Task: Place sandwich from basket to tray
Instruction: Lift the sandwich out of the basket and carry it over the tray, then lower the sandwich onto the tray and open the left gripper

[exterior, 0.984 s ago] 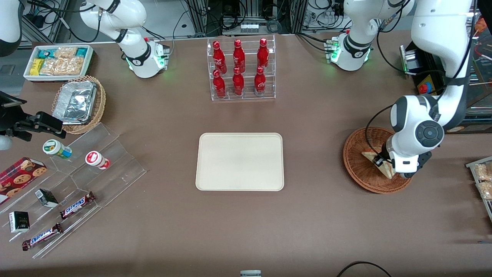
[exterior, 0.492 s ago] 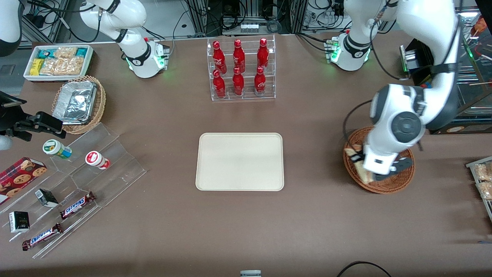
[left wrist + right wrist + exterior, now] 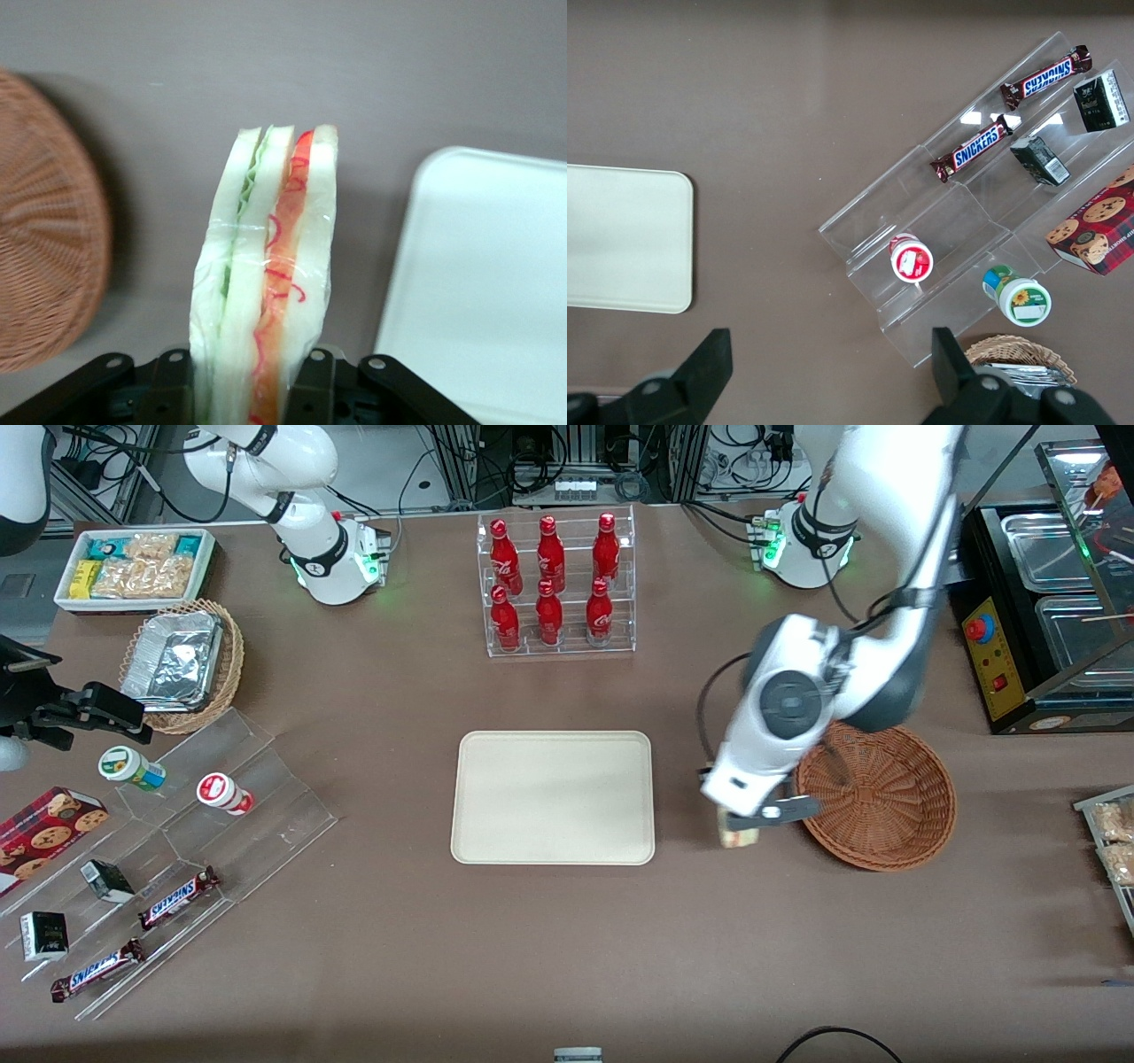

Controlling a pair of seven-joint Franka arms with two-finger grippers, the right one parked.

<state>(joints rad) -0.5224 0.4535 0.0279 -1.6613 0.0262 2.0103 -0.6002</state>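
Note:
The clear-wrapped sandwich (image 3: 266, 274), white bread with green and red-orange filling, stands on edge between my left gripper's fingers (image 3: 312, 382). My left gripper (image 3: 742, 828) is shut on it and hangs above bare table between the basket and the tray. Only a pale end of the sandwich (image 3: 737, 837) shows under the wrist in the front view. The reddish-brown wicker basket (image 3: 886, 797) (image 3: 44, 266) holds nothing. The cream tray (image 3: 553, 797) (image 3: 496, 292) lies flat with nothing on it.
A clear rack of red bottles (image 3: 556, 584) stands farther from the front camera than the tray. Toward the parked arm's end are a tan basket with foil containers (image 3: 182, 664), a white snack bin (image 3: 133, 567) and an acrylic display with candy bars (image 3: 177, 895).
The left gripper has lifted the sandwich out of the basket and carried it toward the tray; it now hangs over bare table between the two, and the basket is empty.

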